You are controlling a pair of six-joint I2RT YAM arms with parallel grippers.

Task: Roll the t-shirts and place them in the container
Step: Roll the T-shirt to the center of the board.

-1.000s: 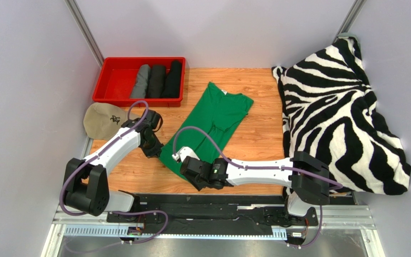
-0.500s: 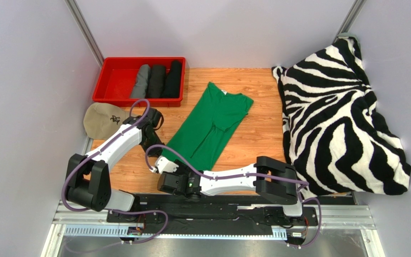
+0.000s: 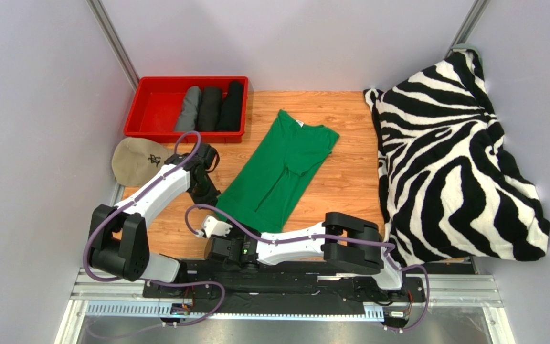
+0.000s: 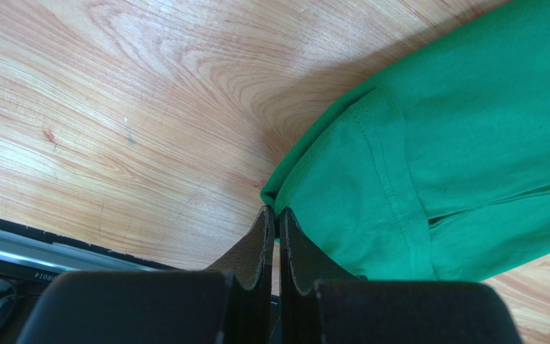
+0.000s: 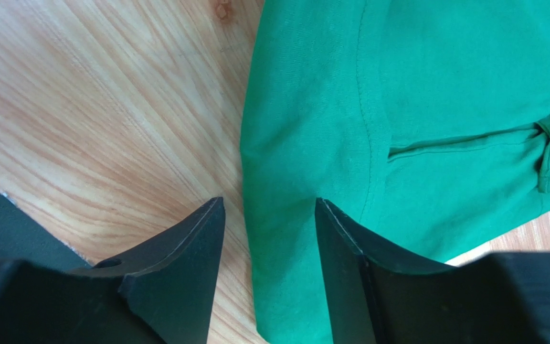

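A bright green t-shirt, folded into a long strip, lies slantwise on the wooden table. My left gripper sits at the shirt's near left hem corner. In the left wrist view this left gripper is shut, pinching the corner of the green t-shirt. My right gripper is low at the near edge, just below that same end. In the right wrist view the right gripper stands open above the green t-shirt, whose short hem edge runs between the fingers. A grey roll and two black rolls lie in the red tray.
A beige cap lies left of the left arm, below the tray. The zebra-striped blanket is heaped along the right side. The right arm stretches leftward along the table's near edge, over the black rail.
The right arm has shifted a little left along the near edge, lowering its gripper at the shirt's near end, with its jaws wider. The left gripper has hardly moved.
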